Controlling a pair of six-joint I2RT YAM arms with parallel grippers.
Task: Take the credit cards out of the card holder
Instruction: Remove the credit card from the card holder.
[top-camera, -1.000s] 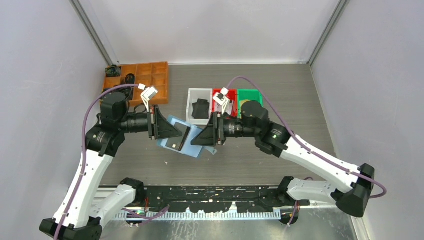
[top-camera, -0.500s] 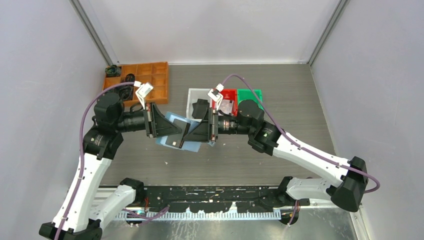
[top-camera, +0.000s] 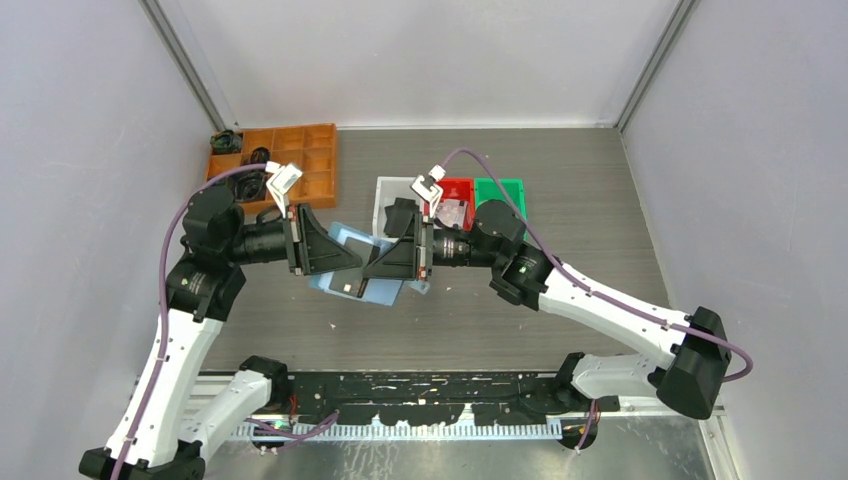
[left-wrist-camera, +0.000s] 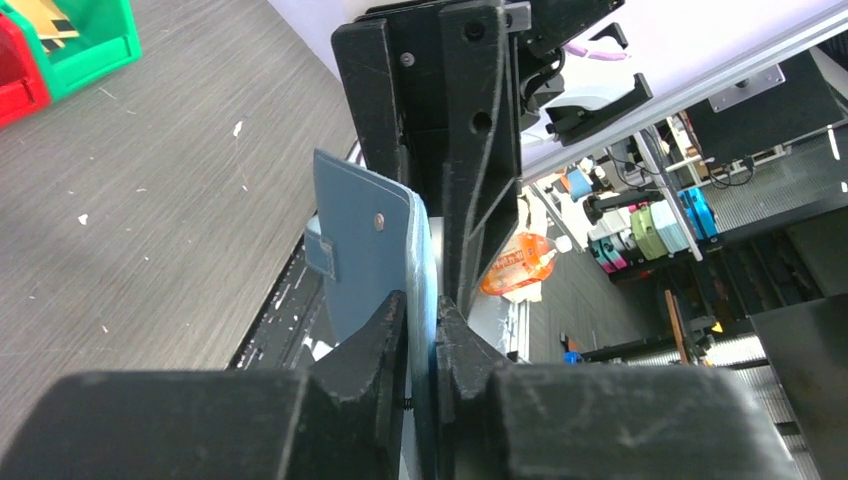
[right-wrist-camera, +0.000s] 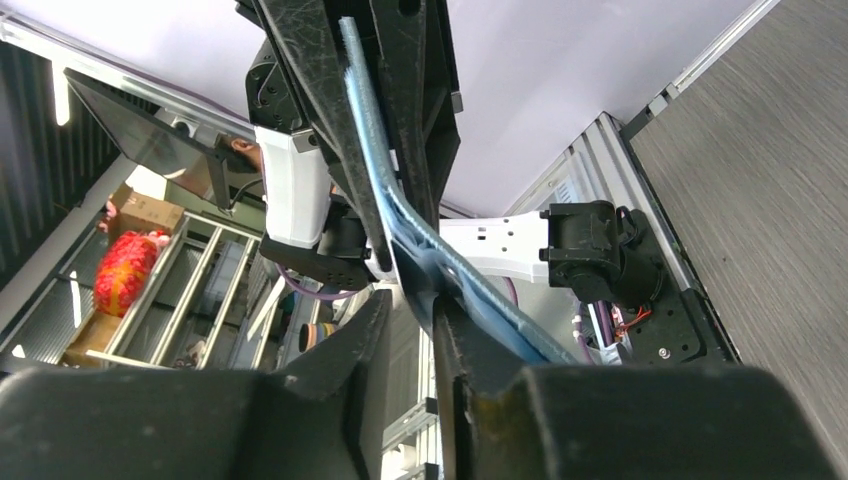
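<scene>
The teal-blue card holder (top-camera: 345, 240) hangs unfolded above the table, between the two arms. My left gripper (top-camera: 358, 266) is shut on it; in the left wrist view its pads (left-wrist-camera: 421, 320) pinch the holder's edge (left-wrist-camera: 365, 240). My right gripper (top-camera: 370, 274) faces it from the right, almost tip to tip. In the right wrist view its jaws (right-wrist-camera: 412, 320) stand a little apart, and the holder's blue flap (right-wrist-camera: 365, 110) runs down against the right finger. A dark grey card shows in the holder from above.
Behind the arms stand a white bin (top-camera: 381, 200) holding a black object, a red bin (top-camera: 462, 186) with something pale in it, and a green bin (top-camera: 500, 185). An orange compartment tray (top-camera: 305, 160) sits at the back left.
My right gripper has moved left until it meets the left gripper at the holder. Its jaws have narrowed around the flap. The left gripper has kept its hold.
</scene>
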